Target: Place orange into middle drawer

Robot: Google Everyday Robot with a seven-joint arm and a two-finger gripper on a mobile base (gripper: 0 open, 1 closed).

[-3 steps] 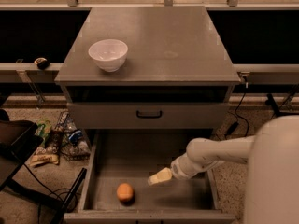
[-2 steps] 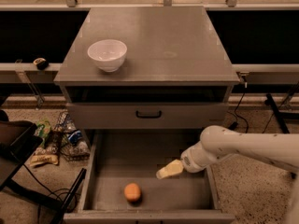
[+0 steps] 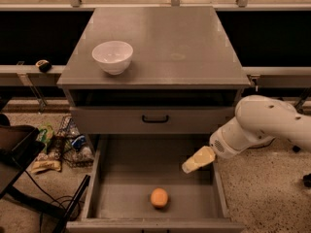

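The wide grey metal middle drawer (image 3: pixel 124 178) is standing pulled out, closest to us. The small round orange (image 3: pixel 159 197) is lying on the drawer's flat floor. It is sitting near the drawer's front wall, about halfway between the two low side walls. Nothing is touching the orange.

The robot's cream-coloured gripper (image 3: pixel 198 159) is hanging over the right side of the drawer, as we look at it. It is sitting farther back in the drawer than the orange and off to the orange's right. The gripper and the orange are staying apart, with bare grey floor showing between them. The gripper is not holding anything. I cannot tell if it is spread or pressed together. A fat white robot arm (image 3: pixel 265 123) is reaching in over the drawer's right wall to carry it.

Behind the drawer, a flat grey drawer front with a black handle (image 3: pixel 155 119) is sitting shut. Above that, the square grey cabinet top (image 3: pixel 170 38) is stretching away from us. A round white bowl (image 3: pixel 112 57) is standing on its left part, behind and above the drawer's left side.

On the floor left of the drawer, a wire basket with packets (image 3: pixel 73 142) is sitting.
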